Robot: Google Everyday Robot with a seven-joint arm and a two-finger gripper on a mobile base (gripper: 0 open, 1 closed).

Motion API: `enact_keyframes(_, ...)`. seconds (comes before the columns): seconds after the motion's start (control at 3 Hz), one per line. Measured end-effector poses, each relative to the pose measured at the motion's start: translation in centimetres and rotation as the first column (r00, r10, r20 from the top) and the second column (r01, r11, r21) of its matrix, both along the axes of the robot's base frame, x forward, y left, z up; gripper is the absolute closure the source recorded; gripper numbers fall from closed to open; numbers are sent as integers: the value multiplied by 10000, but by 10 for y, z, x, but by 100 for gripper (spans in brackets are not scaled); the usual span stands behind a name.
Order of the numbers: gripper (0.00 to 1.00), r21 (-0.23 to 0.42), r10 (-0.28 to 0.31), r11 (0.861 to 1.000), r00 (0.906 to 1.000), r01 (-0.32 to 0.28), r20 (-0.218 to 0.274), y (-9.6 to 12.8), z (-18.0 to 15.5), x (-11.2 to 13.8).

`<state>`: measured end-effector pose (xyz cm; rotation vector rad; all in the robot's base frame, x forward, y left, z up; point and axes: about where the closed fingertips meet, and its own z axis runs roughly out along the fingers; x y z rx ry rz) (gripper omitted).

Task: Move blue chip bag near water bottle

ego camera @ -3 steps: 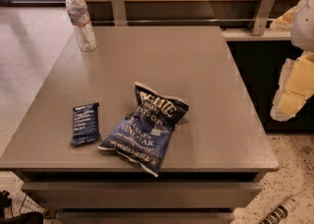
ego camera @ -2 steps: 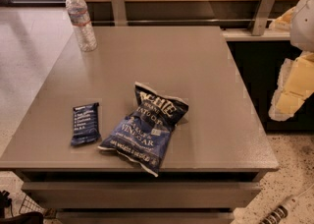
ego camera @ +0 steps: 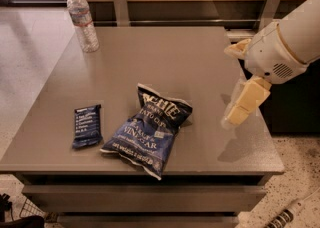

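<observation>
Found the cream-coloured tool (ego camera: 235, 114) hanging from the white robot arm (ego camera: 285, 47) above the right-hand margin of the flat grey desk (ego camera: 165, 57), angled down toward 7 o'clock, clear of the surface, with nothing seen in it. Judged it spread, not pressed together.

Looked from there toward 9 o'clock, a shade toward 8, and met the large crinkly navy-blue chip bag (ego camera: 150, 129) with white lettering, lying flat and face up near the desk's front edge, well apart from the tool. Read its long axis as running from 1 o'clock, at the black top edge, to 7 o'clock, at the bottom seam. Judged that the coming reach would have to travel leftward and down onto it, across that axis.

Noted just beside the bag, at its 9 o'clock, a small flat dark-blue bar wrapper (ego camera: 87, 126); not the thing wanted.

Placed the tall clear ribbed plastic water bottle (ego camera: 82, 19), upright and capped in white, at the desk's far left corner, at 11 o'clock from the bag and well apart from it. Could not read how full. Judged the bag puffed and unopened.
</observation>
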<state>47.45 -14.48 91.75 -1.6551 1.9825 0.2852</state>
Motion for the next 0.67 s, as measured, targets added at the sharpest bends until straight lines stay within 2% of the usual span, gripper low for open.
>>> enact_keyframes(0.33,0,1011,308,9943,9993,-327,197,52,-20,3)
enact_keyframes(0.67,0,1270,-151,9918,9996,120,233,93,-42,-10)
